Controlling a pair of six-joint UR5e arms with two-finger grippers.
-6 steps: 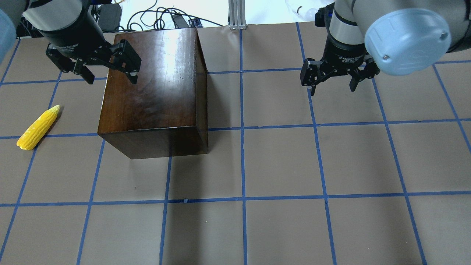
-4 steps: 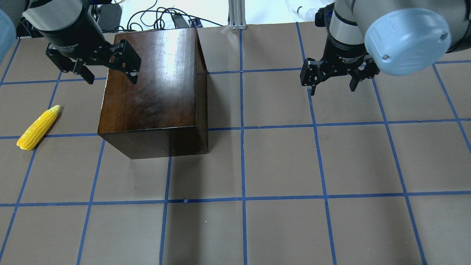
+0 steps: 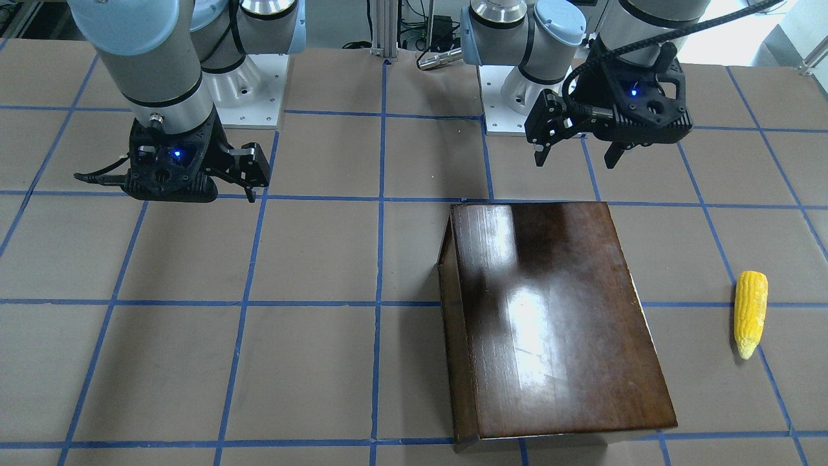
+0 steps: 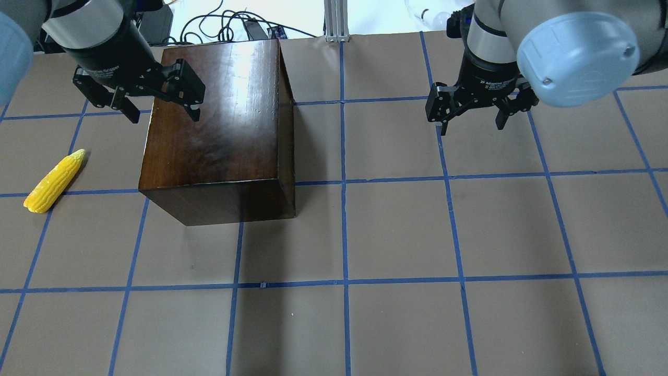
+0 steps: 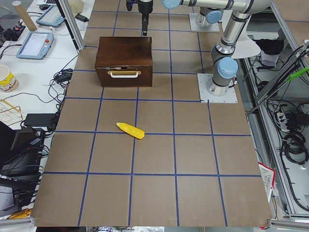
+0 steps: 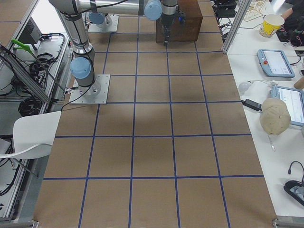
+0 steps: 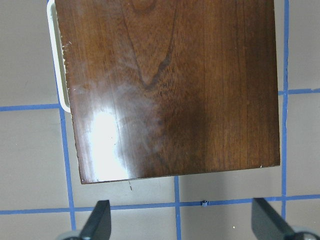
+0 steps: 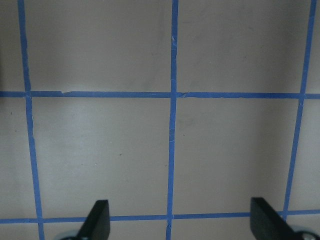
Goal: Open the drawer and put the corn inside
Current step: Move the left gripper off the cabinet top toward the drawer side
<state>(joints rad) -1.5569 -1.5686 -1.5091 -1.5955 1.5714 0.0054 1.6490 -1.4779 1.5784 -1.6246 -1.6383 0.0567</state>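
Above the desk [image 4: 396,230] by the wooden box [image 4: 219,120], the left gripper [image 4: 163,112] hangs with jaws spread — corn [image 4: 55,180] lies well apart to its left; right gripper [image 4: 471,122] likewise spread.

**Taped table, box and corn**

The table [image 4: 396,230] is covered in brown paper, marked into squares by blue tape [image 4: 344,230]. A dark wooden box [image 4: 219,120] stands on it, its drawer [image 5: 124,79] shut. The corn [image 4: 54,180] lies flat, off the drawer side, apart from the box. Two arm base plates [image 3: 268,97] sit at the robot's edge.
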